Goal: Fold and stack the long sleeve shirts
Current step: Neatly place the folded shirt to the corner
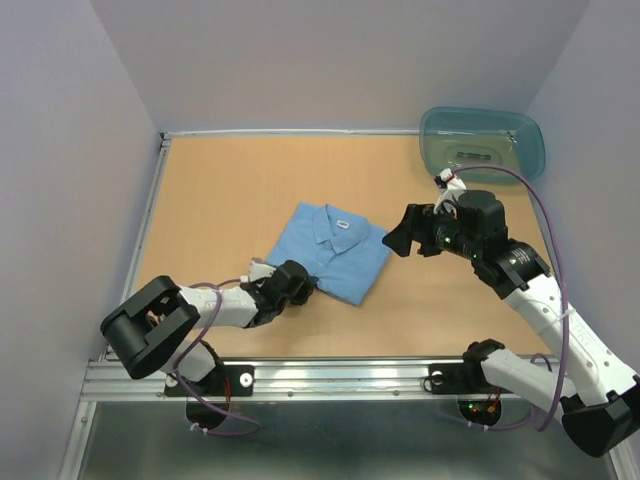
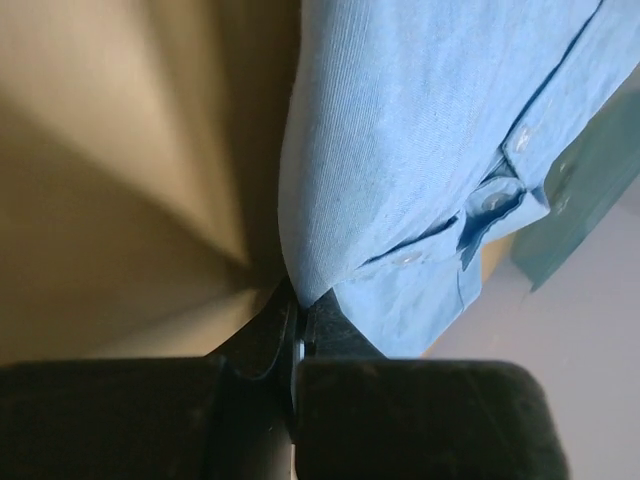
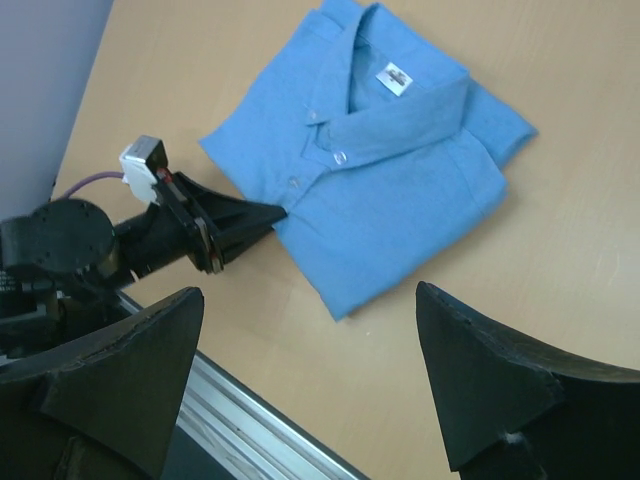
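Slippage is the main worry. The left gripper [image 1: 306,284] has its fingers pressed together on a thin pinch of cloth at the edge of the light blue shirt [image 1: 332,248], on the side farthest from the teal tub [image 1: 530,150]. The folded shirt lies flat on the tabletop [image 1: 220,200], collar up, well apart from the tub. A pull on so small a bite could drag only 1 layer and undo the fold. The right gripper [image 1: 398,238], fingers spread and holding nothing, hovers between tub and shirt; a careless descent could rumple the nearest edge.
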{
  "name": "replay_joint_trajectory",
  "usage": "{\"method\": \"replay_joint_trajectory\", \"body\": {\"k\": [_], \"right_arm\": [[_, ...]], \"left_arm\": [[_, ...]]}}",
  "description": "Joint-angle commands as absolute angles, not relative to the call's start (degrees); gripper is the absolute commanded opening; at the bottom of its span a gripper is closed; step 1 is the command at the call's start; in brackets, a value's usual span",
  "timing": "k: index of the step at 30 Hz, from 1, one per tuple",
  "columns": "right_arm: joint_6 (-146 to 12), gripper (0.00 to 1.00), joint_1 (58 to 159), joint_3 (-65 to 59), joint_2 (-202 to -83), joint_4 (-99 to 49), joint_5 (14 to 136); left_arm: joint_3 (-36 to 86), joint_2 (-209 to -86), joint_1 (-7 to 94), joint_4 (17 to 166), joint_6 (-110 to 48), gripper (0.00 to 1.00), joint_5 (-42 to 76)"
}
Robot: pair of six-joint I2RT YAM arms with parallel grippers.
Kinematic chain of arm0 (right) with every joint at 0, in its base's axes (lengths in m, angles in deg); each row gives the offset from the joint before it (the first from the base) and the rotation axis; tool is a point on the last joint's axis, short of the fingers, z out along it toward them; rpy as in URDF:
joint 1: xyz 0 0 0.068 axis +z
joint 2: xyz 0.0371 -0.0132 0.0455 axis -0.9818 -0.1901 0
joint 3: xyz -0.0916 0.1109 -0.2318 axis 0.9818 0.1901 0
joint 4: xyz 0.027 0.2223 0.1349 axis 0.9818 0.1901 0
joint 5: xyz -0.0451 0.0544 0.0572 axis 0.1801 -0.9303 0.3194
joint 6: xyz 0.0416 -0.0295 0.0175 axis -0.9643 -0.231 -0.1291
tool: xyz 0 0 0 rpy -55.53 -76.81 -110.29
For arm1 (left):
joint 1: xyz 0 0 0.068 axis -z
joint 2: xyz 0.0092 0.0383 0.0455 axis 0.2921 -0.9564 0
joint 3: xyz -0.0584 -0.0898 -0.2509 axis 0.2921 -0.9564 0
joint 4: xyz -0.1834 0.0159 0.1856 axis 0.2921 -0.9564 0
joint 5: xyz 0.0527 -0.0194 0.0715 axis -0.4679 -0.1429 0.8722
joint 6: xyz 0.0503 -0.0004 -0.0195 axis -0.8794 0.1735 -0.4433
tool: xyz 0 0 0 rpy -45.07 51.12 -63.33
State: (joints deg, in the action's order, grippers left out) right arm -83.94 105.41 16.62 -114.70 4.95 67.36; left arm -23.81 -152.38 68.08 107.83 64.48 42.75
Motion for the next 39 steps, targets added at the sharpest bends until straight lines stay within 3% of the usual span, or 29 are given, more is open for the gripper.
{"method": "replay_joint_trajectory", "body": {"k": [1, 8, 16, 27, 34, 36, 39], "right_arm": [[-80.8, 0.92, 106.2, 11.0, -114.2, 5.3, 70.9], [-78.9, 0.92, 106.2, 8.7, -114.8, 6.3, 73.8], [-78.3, 0.93, 106.1, 6.5, -114.9, 6.4, 79.3], [-79.8, 0.93, 106.1, 5.1, -118.0, 6.3, 85.4], [-80.6, 0.93, 106.1, 4.4, -119.6, 6.2, 87.4], [-80.4, 0.93, 106.1, 4.1, -120.0, 6.2, 87.5], [-80.1, 0.93, 106.1, 4.0, -119.5, 6.2, 87.5]], "left_arm": [[-20.4, -151.9, 59.1, 110.2, 55.8, 0.00, 43.9], [-8.5, -160.6, 34.4, 112.3, 43.7, 0.00, 33.5], [14.9, -177.5, 17.5, 104.0, 27.6, 0.00, 23.5], [34.1, -192.0, 3.5, 95.9, 19.8, 0.00, 17.6], [36.5, -194.2, -0.4, 96.2, 18.5, 0.00, 15.4], [35.7, -194.1, -1.0, 96.3, 19.1, 0.02, 14.8], [34.4, -193.2, -1.6, 97.3, 18.2, 0.23, 13.7]]}}
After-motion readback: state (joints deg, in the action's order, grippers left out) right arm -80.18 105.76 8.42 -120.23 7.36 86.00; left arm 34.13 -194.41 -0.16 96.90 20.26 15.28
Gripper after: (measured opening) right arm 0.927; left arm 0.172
